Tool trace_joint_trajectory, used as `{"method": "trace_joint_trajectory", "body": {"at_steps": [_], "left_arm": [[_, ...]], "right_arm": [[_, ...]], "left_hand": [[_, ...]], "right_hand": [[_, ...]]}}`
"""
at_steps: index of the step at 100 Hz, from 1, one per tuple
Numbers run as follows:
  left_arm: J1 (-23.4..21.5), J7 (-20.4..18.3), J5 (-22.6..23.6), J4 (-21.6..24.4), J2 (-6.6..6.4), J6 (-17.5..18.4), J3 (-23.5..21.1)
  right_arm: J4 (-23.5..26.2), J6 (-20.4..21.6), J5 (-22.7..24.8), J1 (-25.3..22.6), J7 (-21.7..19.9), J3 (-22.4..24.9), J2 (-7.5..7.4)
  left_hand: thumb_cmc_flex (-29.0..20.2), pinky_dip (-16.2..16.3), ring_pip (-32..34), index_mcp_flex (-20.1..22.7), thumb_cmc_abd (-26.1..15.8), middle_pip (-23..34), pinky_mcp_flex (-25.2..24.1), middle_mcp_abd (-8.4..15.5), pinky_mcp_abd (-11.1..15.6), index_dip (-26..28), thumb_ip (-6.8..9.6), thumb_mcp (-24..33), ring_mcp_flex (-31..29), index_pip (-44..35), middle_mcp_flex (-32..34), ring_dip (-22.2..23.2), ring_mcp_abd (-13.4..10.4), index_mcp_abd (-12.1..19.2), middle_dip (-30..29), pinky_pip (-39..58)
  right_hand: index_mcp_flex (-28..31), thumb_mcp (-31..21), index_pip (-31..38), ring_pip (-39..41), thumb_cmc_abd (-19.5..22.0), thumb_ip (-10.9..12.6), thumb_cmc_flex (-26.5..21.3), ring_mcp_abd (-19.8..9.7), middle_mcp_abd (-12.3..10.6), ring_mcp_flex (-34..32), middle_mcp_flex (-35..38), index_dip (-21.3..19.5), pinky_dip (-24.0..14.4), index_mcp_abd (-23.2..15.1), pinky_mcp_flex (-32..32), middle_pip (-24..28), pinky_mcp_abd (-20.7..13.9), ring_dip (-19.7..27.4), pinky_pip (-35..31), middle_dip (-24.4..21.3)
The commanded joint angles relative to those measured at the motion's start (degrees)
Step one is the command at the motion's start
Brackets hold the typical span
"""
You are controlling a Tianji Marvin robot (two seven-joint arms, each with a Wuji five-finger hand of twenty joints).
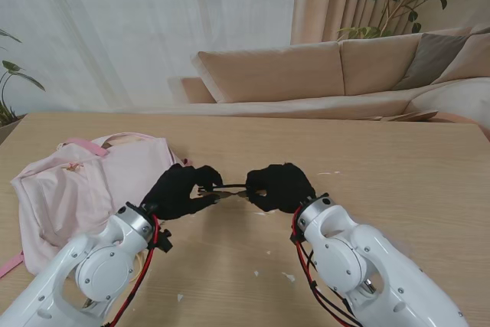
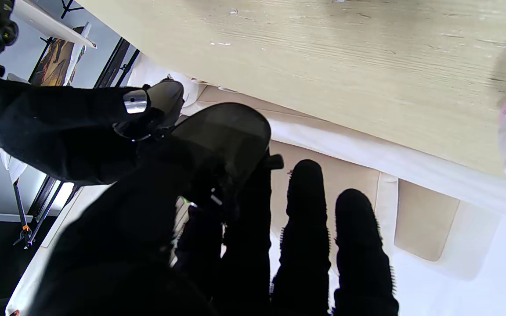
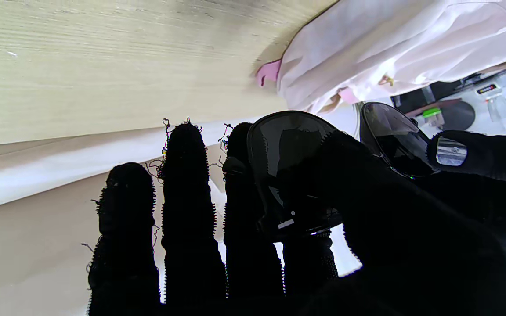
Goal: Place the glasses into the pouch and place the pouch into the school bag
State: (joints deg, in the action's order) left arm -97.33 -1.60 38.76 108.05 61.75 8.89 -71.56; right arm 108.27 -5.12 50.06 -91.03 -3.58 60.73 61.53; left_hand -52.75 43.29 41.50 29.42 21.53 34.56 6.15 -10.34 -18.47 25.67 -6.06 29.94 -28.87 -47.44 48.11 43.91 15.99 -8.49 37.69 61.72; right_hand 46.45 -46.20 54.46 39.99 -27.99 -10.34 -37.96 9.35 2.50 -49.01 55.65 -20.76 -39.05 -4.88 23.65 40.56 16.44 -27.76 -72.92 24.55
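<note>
Black-gloved left hand [image 1: 180, 191] and right hand [image 1: 280, 186] both grasp the dark glasses [image 1: 228, 191]; no writing readable.

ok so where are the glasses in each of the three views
Stand view: glasses at table centre, held between left hand and right hand.
Left wrist view: one dark lens close up, pinched by the fingers.
Right wrist view: both lenses behind the fingertips.
Shared landmark: the pink school bag, at the edge in both wrist views.
</note>
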Motion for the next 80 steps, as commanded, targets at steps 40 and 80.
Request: {"method": "trace_joint_trajectory", "body": {"at_steps": [40, 80], "left_arm": [[-0.3, -0.3, 2.1, 0.2, 0.36, -0.1, 0.4], [0.2, 4.0, 3.0, -1.6, 1.06, -0.5, 0.8]], "right_arm": [[0.4, -0.4, 0.3, -0.3, -0.9, -0.4, 0.05], [3.7, 0.5, 2.2, -3.2, -3.8, 2.5, -0.55]], "left_hand": [[-15.0, 0.0, 5.8, 9.6, -0.8, -0.6, 3.7, -0.1, -1.5, -1.2, 0.94, -6.2, -7.4, -7.7, 11.0, 1.1, 1.6, 2.1, 4.1, 5.2], [-16.2, 0.7, 10.3, 9.2, -1.2, 3.9, 5.0, -1.4, -2.1, 4.9, 0.09, -4.6, -8.4, -10.3, 10.8, 4.3, 2.9, 3.8, 9.7, 7.7]], "right_hand": [[2.7, -3.0, 0.2, 1.0, 1.2, 0.3, -1.9, -1.1, -0.3, -0.9, 1.5, 0.6, 0.0, -1.7, 0.3, 0.6, 0.6, -1.1, -2.4, -0.2], [-23.9, -0.1, -36.2, -17.6, -1.0, 6.1, 19.3, 2.2, 3.7, 20.2, -28.1, 4.8, 1.8, 8.5, -13.0, -12.0, 0.4, 6.3, 9.4, -7.9]]}}
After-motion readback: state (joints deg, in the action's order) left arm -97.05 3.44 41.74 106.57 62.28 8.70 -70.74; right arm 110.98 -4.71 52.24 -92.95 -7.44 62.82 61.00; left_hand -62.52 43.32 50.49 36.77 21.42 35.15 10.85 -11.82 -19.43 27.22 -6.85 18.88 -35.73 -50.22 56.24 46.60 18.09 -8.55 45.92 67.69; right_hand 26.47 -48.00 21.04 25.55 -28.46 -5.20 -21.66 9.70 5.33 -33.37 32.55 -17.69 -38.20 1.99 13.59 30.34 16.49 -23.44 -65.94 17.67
